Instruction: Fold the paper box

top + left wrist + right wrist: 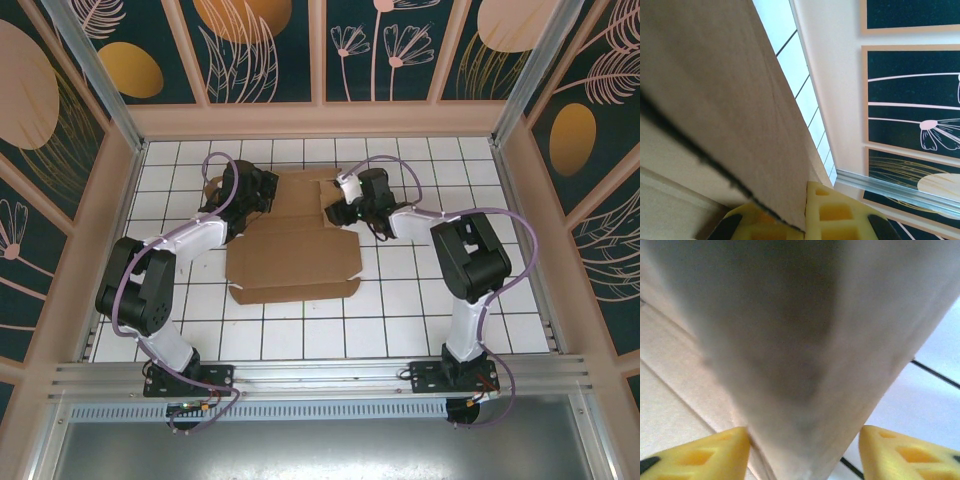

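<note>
Top external view: the paper box [295, 255], an unfolded sheet of plain brown cardboard, lies on the white tiled counter [420, 300] between the two arms. Its broad near panel rests flat with a narrow strip along the front edge, and its far portion reaches toward the back wall. The left tool [258, 192] sits at the far left corner of the sheet and the right tool [338, 208] at the far right side, each over a side flap.

Left wrist view: the left tool [795, 220] is closed on the paper box [730, 100]. A raised flap runs down between the yellow fingers [832, 210] and is pinched there, its cut edge showing as a dark line. Beyond the flap are the counter tiles and a dark panel with a floral pattern.

Right wrist view: the right tool [805, 450] stands moderately wide with a raised flap of the paper box [805, 340] between its yellow fingers [900, 450]. That finger is clear of the cardboard, with a grid line of the counter visible in the gap (the flap itself is blurred at this range). The other finger lies right against the flap's side.
</note>
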